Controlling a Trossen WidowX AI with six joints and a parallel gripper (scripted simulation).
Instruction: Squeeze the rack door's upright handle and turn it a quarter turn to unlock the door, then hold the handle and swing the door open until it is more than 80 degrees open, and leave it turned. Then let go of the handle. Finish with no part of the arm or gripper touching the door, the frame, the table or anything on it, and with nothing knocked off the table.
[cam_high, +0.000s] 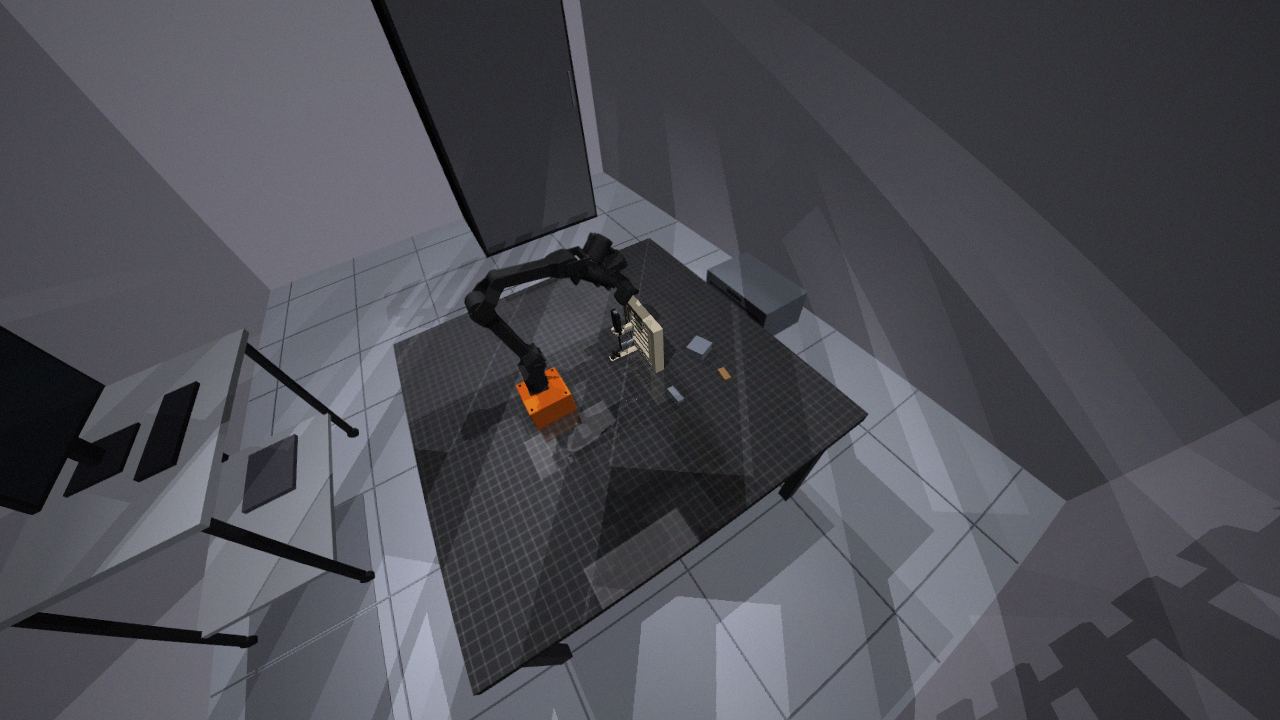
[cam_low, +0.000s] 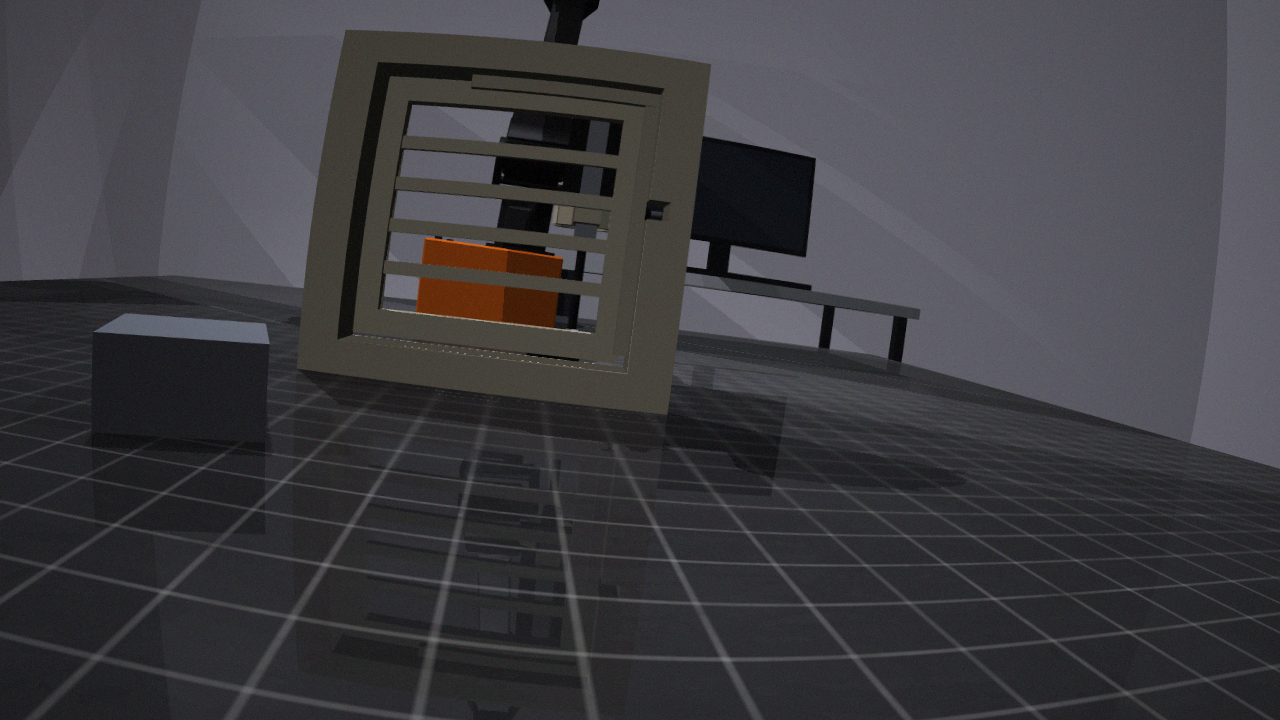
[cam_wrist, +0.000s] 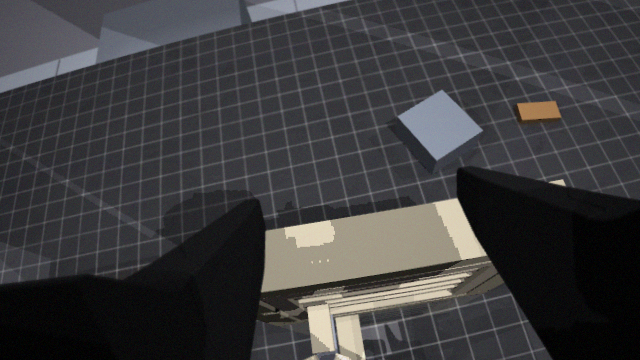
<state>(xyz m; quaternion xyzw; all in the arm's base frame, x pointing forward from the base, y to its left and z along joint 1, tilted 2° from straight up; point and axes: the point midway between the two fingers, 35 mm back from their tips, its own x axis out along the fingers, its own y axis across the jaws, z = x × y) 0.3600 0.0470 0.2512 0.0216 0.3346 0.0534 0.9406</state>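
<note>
The cream rack frame (cam_high: 657, 347) (cam_low: 675, 295) (cam_wrist: 375, 245) stands upright on the table. Its slatted door (cam_high: 641, 333) (cam_low: 483, 327) sits inside the frame and looks closed. A dark latch piece (cam_low: 657, 210) shows in a slot of the frame's side. The dark upright handle (cam_high: 614, 312) stands off the door's arm side on pale brackets (cam_wrist: 320, 325); it is mostly below the edge of the wrist view. My gripper (cam_high: 631, 293) (cam_wrist: 359, 197) is open, pointing down above the frame's top in the wrist view. Nothing is between the fingers. Contact with the frame cannot be told.
A blue-grey block (cam_high: 699, 344) (cam_low: 179, 385) (cam_wrist: 440, 125) and a small orange piece (cam_high: 724, 372) (cam_wrist: 539, 111) lie beyond the frame. A light blue bar (cam_high: 675, 394) lies near the frame's foot. The orange arm base (cam_high: 547, 402) (cam_low: 460, 255) is on the handle side.
</note>
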